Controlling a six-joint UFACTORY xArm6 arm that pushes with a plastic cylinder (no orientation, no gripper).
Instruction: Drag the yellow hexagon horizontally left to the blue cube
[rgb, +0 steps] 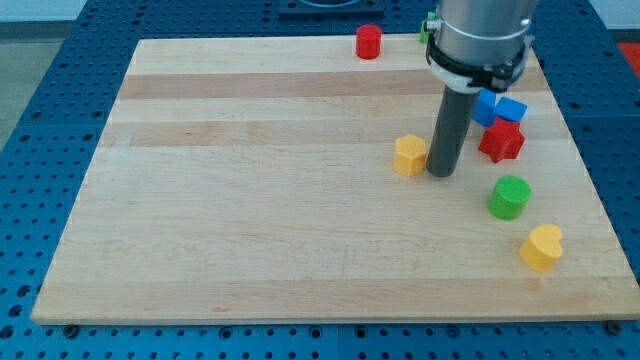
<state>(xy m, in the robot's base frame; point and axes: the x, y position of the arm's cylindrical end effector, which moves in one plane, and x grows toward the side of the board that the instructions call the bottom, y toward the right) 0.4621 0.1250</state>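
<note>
The yellow hexagon (409, 155) lies right of the board's middle. My tip (442, 173) rests on the board just to its right, touching or nearly touching it. The blue cube (512, 109) sits to the right of the rod, beside another blue block (486, 106) that the rod partly hides. Both blue blocks lie up and to the right of the hexagon.
A red star-shaped block (501, 140) lies just below the blue blocks. A green cylinder (510, 197) and a yellow heart-shaped block (542, 247) lie lower right. A red cylinder (369, 42) stands at the top edge. A green block (427, 27) is mostly hidden behind the arm.
</note>
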